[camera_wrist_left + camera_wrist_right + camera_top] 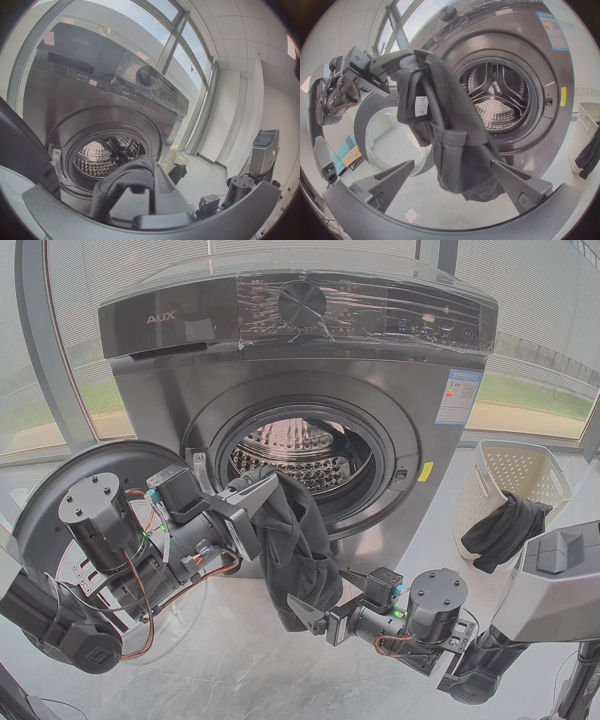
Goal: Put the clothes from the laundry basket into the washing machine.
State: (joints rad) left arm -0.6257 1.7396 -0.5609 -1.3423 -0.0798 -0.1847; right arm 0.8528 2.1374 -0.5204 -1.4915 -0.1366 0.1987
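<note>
Head view: washing machine (300, 427) takes centre frame, its door (75, 509) swung open at lower left so the drum (294, 452) mouth is free. Laundry basket (522, 480) stands on the floor at right, with a second dark garment (503, 534) draped over its rim, not yet loaded. Black shirt (294, 546) hangs just in front of the drum opening, not inside yet. Left gripper (259, 485) is clamped on its top fold, holding it at port height, I'd guess to feed it in. Right gripper (315, 587), lower centre, has its jaws spread wide either side of the hanging hem, not pinching it. You'd likely use it to gather the tail so it clears the lip.
</note>
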